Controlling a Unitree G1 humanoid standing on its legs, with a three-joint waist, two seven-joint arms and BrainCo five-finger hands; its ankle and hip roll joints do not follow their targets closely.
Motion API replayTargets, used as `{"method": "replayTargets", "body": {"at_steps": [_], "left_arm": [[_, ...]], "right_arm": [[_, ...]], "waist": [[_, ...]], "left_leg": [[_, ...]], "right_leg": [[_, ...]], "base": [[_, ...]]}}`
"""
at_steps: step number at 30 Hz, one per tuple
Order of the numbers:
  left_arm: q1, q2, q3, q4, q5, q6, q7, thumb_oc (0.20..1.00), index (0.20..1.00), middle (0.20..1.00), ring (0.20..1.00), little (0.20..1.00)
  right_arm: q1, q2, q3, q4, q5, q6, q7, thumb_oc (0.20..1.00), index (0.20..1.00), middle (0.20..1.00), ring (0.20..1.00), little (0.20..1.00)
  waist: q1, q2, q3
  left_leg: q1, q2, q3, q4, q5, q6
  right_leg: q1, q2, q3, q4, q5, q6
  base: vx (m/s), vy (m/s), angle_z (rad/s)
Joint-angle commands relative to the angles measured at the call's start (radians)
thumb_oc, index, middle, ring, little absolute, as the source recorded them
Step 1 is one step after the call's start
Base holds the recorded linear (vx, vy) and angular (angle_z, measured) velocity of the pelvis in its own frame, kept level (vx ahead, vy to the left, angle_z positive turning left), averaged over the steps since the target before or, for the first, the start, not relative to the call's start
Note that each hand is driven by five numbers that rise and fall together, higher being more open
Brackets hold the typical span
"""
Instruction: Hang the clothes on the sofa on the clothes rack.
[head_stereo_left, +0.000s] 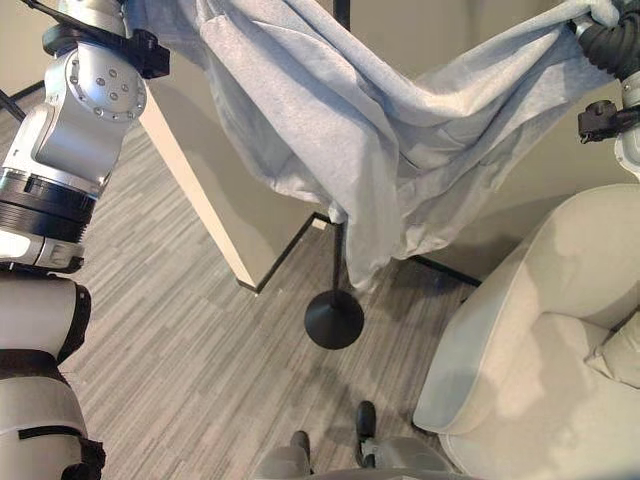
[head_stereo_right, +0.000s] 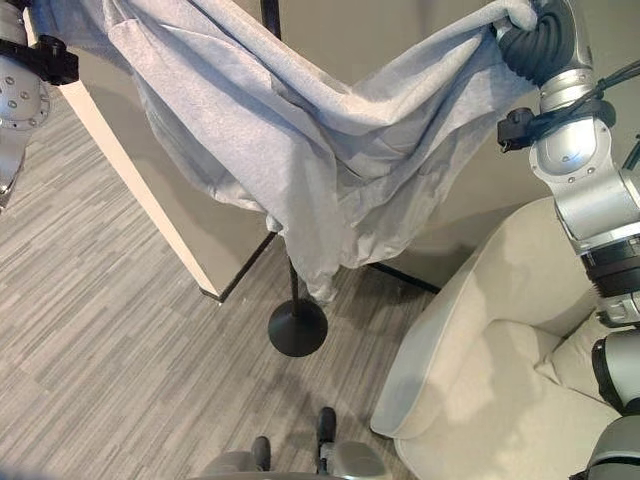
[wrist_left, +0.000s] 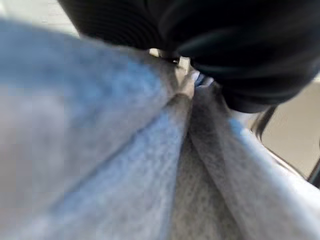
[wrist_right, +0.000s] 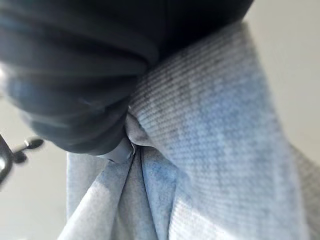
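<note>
A pale grey garment (head_stereo_left: 330, 130) hangs stretched in the air between the left robot hand (wrist_left: 210, 45) and right robot hand (wrist_right: 75, 90), both clenched on bunched cloth, off the cream sofa (head_stereo_right: 500, 360) but not yet draped on the black clothes rack (head_stereo_left: 334, 318).

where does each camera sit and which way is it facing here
Left eye view: on the head, looking down at the grey garment, the rack's round base and the sofa; both arms show.
Right eye view: beside it, same scene, shifted.
Left wrist view: on the left wrist, close on bunched cloth under the left hand.
Right wrist view: likewise under the right hand.
All share the garment.
</note>
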Motion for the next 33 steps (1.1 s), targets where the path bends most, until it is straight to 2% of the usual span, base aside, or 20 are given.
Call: {"method": "replayTargets", "body": {"at_steps": [1,3,4,12,20,23,24,25,26,27,28,29,31,33], "left_arm": [[0.005,-0.004,0.063,-0.009,0.022,-0.011,0.035,0.200,0.200,0.200,0.200,0.200],[0.031,-0.007,0.087,-0.032,0.027,-0.010,0.036,0.200,0.200,0.200,0.200,0.200],[0.108,-0.008,0.163,-0.092,0.041,-0.011,0.037,0.200,0.200,0.200,0.200,0.200],[0.315,-0.003,0.379,-0.200,0.056,-0.010,0.059,0.200,0.200,0.200,0.200,0.200],[0.308,0.070,0.407,-0.088,0.023,-0.018,0.102,0.200,0.200,0.200,0.200,0.200],[0.214,0.143,0.317,0.036,-0.025,-0.029,0.108,0.200,0.200,0.200,0.200,0.200],[0.128,0.176,0.234,0.096,-0.044,-0.038,0.104,0.200,0.200,0.200,0.200,0.200],[0.106,0.188,0.206,0.115,-0.047,-0.037,0.101,0.200,0.200,0.200,0.200,0.200],[0.026,0.200,0.118,0.178,-0.062,-0.039,0.097,0.200,0.200,0.200,0.200,0.200],[-0.019,0.198,0.071,0.210,-0.076,-0.043,0.090,0.200,0.200,0.200,0.200,0.200],[-0.033,0.197,0.061,0.220,-0.079,-0.045,0.090,0.200,0.200,0.200,0.200,0.200],[-0.116,0.191,-0.026,0.266,-0.096,-0.045,0.075,0.200,0.200,0.200,0.200,0.200],[-0.204,0.173,-0.115,0.325,-0.111,-0.045,0.060,0.200,0.200,0.200,0.200,0.200],[-0.285,0.138,-0.193,0.395,-0.133,-0.044,0.043,0.200,0.200,0.200,0.200,0.200]], "right_arm": [[0.000,-0.016,-0.071,-0.035,-0.016,-0.035,-0.031,0.200,0.200,0.200,0.200,0.200],[0.031,-0.012,-0.097,-0.059,-0.021,-0.035,-0.032,0.200,0.200,0.200,0.200,0.200],[0.094,0.006,-0.159,-0.107,-0.036,-0.040,-0.034,0.200,0.200,0.200,0.200,0.200],[0.199,0.030,-0.287,-0.171,-0.062,-0.047,-0.055,0.200,0.200,0.200,0.200,0.200],[0.104,0.005,-0.263,-0.109,-0.042,-0.050,-0.103,0.200,0.200,0.200,0.200,0.200],[-0.042,-0.050,-0.128,-0.006,-0.023,-0.044,-0.107,0.200,0.200,0.200,0.200,0.200],[-0.148,-0.074,-0.013,0.072,-0.006,-0.043,-0.096,0.200,0.200,0.200,0.200,0.200],[-0.175,-0.085,0.025,0.094,-0.003,-0.039,-0.091,0.200,0.200,0.200,0.200,0.200],[-0.264,-0.085,0.123,0.153,0.011,-0.036,-0.080,0.200,0.200,0.200,0.200,0.200],[-0.313,-0.089,0.184,0.194,0.014,-0.032,-0.072,0.200,0.200,0.200,0.200,0.200],[-0.330,-0.088,0.197,0.206,0.017,-0.035,-0.072,0.200,0.200,0.200,0.200,0.200],[-0.427,-0.080,0.316,0.269,0.017,-0.030,-0.055,0.200,0.200,0.200,0.200,0.200],[-0.522,-0.061,0.431,0.357,0.023,-0.026,-0.036,0.200,0.200,0.200,0.200,0.200],[-0.599,-0.023,0.500,0.441,0.036,-0.021,-0.030,0.200,0.200,0.200,0.200,0.200]], "waist": [[0.031,0.029,-0.062],[0.032,0.028,-0.068],[0.031,0.026,-0.072],[0.035,0.031,-0.100],[0.038,0.036,-0.121],[0.042,0.035,-0.125],[0.046,0.033,-0.124],[0.047,0.031,-0.124],[0.048,0.028,-0.121],[0.049,0.024,-0.120],[0.049,0.026,-0.119],[0.051,0.021,-0.113],[0.051,0.021,-0.105],[0.050,0.023,-0.090]], "left_leg": [[-0.009,0.030,0.041,-0.123,0.071,-0.007],[-0.008,0.024,0.043,-0.123,0.071,-0.007],[0.004,0.015,0.044,-0.123,0.070,-0.007],[0.017,0.007,0.053,-0.123,0.063,-0.008],[0.018,0.007,0.056,-0.123,0.063,-0.008],[0.022,0.009,0.061,-0.123,0.061,-0.009],[0.024,0.011,0.062,-0.123,0.055,-0.009],[0.022,0.010,0.063,-0.123,0.060,-0.009],[0.023,0.010,0.063,-0.123,0.058,-0.009],[0.024,0.011,0.063,-0.123,0.057,-0.009],[0.026,0.011,0.063,-0.123,0.051,-0.009],[0.022,0.011,0.064,-0.123,0.056,-0.009],[0.022,0.013,0.063,-0.123,0.055,-0.009],[0.023,0.015,0.063,-0.123,0.048,-0.010]], "right_leg": [[0.046,-0.048,0.032,0.002,-0.062,0.072],[0.044,-0.051,0.032,0.002,-0.061,0.073],[0.044,-0.060,0.030,0.002,-0.056,0.078],[0.052,-0.071,0.027,0.002,-0.048,0.088],[0.052,-0.069,0.029,0.002,-0.053,0.094],[0.054,-0.068,0.031,0.002,-0.056,0.097],[0.056,-0.066,0.032,0.002,-0.061,0.098],[0.055,-0.066,0.031,0.002,-0.057,0.097],[0.056,-0.065,0.033,0.002,-0.056,0.097],[0.056,-0.065,0.033,0.002,-0.057,0.096],[0.057,-0.064,0.033,0.002,-0.062,0.097],[0.054,-0.064,0.033,0.002,-0.057,0.096],[0.053,-0.062,0.032,0.002,-0.058,0.095],[0.054,-0.060,0.033,0.002,-0.064,0.095]], "base": [[0.02,0.079,-0.18],[0.03,0.069,-0.10],[0.04,0.078,-0.05],[0.04,0.044,-0.07],[0.04,0.019,-0.03],[0.03,0.011,-0.01],[0.03,0.001,0.05],[0.05,-0.008,-0.01],[0.00,0.000,0.00],[0.05,-0.007,-0.05],[0.00,0.000,0.00],[0.00,0.000,0.00],[0.02,-0.013,-0.03],[0.00,-0.003,0.02]]}}
